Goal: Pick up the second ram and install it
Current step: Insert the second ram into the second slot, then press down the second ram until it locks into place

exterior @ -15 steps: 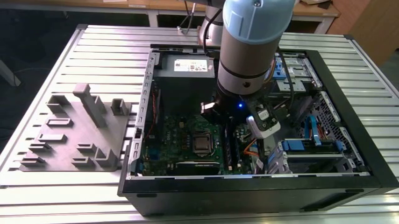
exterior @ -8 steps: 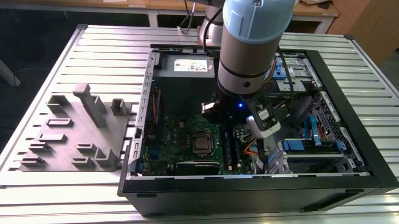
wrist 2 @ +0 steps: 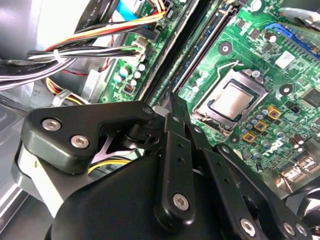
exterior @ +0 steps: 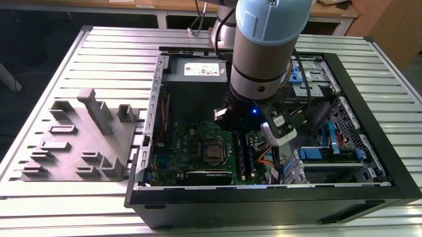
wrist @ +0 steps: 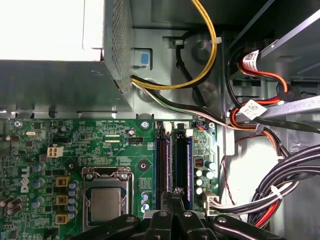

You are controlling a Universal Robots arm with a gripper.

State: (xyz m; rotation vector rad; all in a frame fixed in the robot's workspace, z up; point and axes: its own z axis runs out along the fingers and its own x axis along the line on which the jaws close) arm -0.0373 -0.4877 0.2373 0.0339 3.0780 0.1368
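The second ram (wrist 2: 194,61) is, as far as I can judge, showing as the dark blue-green strip standing on edge in the memory sockets (wrist: 175,150), which are running along the motherboard (wrist: 75,145) edge nearest the cable bundle (wrist: 295,170), just beside the processor (wrist: 106,205). In the first wrist view two bluish strips are sitting in those sockets, and I cannot tell which of them is the second one. The gripper (wrist 2: 171,100) is reaching down to the middle of the sockets, its fingers drawn together with no gap and no stick showing between them, its tip (wrist: 176,192) lying over the dark line between the two strips; whether it is touching the stick I cannot tell. I am reading this as the seating step: the picking looks done, and the stick looks placed rather than carried. Finishing that step is calling for a straight, even push down on the stick's top edge, kept square to the socket so that the end clips latch, and kept off the wires beside it. Outward, the arm (exterior: 264,49) is dropping into the open computer case (exterior: 377,133), which is lying toward the table's (exterior: 118,44) edge at the exterior view's right, with a grey fixture (exterior: 79,143) resting near the opposite edge.
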